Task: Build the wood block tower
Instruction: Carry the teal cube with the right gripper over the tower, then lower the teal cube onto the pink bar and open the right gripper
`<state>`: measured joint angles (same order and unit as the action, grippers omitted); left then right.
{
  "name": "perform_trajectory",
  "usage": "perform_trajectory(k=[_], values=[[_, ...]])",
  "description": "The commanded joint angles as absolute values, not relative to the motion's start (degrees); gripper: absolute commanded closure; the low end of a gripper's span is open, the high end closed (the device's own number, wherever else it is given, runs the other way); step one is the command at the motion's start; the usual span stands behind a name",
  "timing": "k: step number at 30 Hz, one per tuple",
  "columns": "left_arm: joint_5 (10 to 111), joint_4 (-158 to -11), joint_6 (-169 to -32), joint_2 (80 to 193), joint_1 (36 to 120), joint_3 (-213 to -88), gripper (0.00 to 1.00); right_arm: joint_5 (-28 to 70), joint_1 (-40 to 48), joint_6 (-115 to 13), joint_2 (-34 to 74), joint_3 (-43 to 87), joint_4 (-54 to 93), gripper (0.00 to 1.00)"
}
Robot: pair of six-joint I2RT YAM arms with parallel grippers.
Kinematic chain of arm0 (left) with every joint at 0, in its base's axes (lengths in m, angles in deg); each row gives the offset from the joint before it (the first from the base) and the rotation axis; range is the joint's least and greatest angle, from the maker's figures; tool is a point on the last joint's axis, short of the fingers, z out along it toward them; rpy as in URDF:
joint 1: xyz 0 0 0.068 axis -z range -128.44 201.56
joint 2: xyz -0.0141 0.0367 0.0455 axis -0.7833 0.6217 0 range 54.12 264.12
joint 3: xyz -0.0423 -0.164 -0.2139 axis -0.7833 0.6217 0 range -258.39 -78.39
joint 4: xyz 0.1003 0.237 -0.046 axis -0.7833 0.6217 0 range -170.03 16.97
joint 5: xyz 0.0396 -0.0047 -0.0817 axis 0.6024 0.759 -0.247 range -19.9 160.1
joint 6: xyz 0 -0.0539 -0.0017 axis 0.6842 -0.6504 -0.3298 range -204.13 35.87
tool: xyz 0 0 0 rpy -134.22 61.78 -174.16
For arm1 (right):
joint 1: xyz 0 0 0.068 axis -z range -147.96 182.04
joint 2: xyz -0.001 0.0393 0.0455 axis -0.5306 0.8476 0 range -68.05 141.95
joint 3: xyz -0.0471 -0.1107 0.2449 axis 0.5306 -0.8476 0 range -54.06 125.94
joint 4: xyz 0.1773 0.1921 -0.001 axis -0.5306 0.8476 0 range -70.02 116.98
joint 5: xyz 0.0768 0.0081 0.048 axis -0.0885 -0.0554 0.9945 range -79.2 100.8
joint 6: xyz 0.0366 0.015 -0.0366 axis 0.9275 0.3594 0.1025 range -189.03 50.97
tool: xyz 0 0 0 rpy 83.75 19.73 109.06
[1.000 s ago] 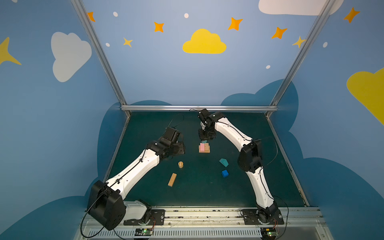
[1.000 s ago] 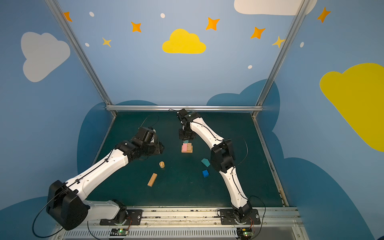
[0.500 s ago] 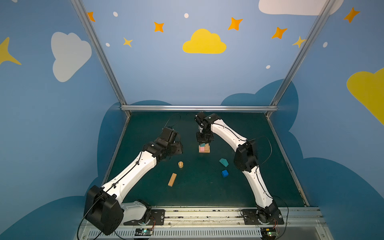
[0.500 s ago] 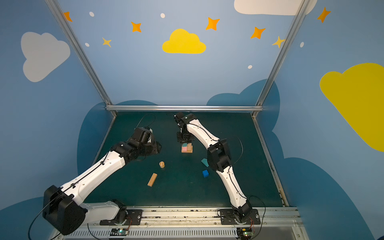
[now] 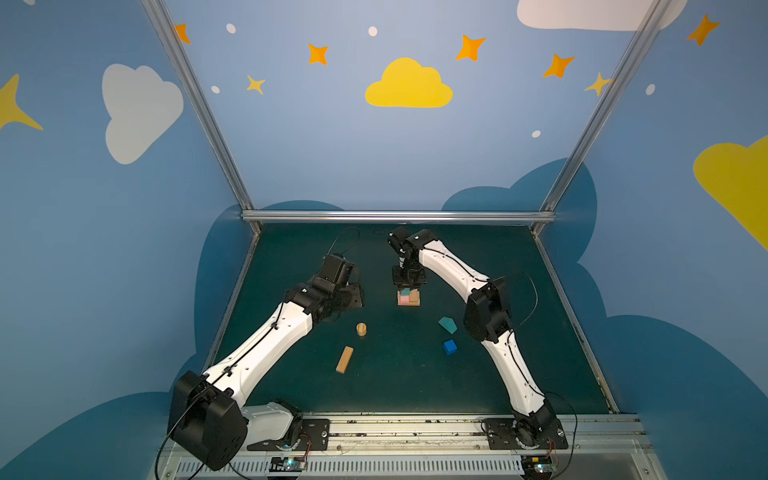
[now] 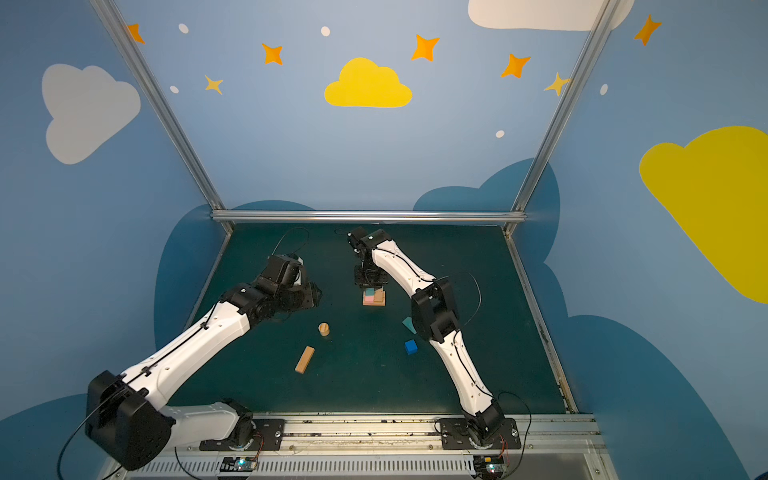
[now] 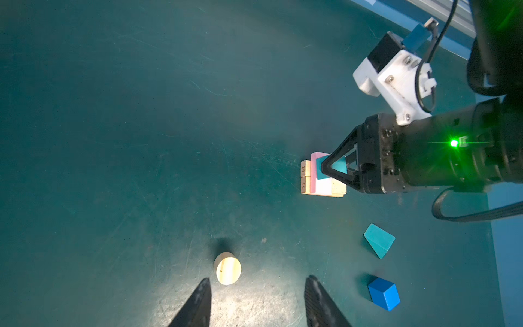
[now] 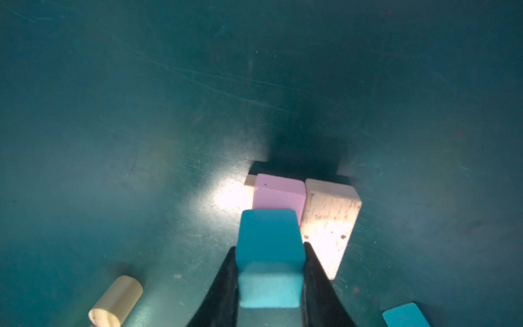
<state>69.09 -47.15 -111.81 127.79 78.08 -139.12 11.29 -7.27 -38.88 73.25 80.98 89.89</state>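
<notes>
Blue walls painted with clouds and stars enclose a dark green counter [image 5: 415,395] scattered with toy blocks. The right fingers [image 8: 225,288] are clamped on a teal cube [image 8: 270,240], held directly over the wood block tower [image 5: 408,300]. The tower stands midway between the counter's left and right edges, nearer its far edge. Its top layer is a pink bar [image 8: 278,195] and a tan bar [image 8: 328,220] lying side by side and touching, on two lower tan bars [image 7: 304,184]. The cube sits over one end of the pink bar; whether it touches cannot be told. The left fingers [image 7: 198,305] stand partly parted and empty, well apart from the tower, with a tan cylinder [image 5: 361,329] just beyond one tip. Nearer the front edge lies a loose tan block [image 5: 345,360]. Toward the right edge, beside the right arm [image 5: 453,270], rest a teal house-shaped piece [image 5: 447,324] and a blue cube [image 5: 449,346], near each other but apart.
</notes>
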Motion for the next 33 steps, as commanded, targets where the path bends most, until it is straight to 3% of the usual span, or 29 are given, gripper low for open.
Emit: perform_trajectory(k=[1, 19, 33], values=[[69.8, -46.2, -111.7, 127.1, 77.8, -138.6, 0.47, 9.7, -7.7, -37.3, 73.9, 82.6, 91.2, 0.83], [69.6, -46.3, -111.7, 126.7, 77.6, -138.0, 0.46, 9.6, -7.9, -36.2, 74.3, 82.6, 91.2, 0.8], [69.5, -46.4, -111.8, 126.4, 77.5, -137.6, 0.46, 9.8, -7.9, -35.9, 74.6, 82.6, 91.3, 0.67]])
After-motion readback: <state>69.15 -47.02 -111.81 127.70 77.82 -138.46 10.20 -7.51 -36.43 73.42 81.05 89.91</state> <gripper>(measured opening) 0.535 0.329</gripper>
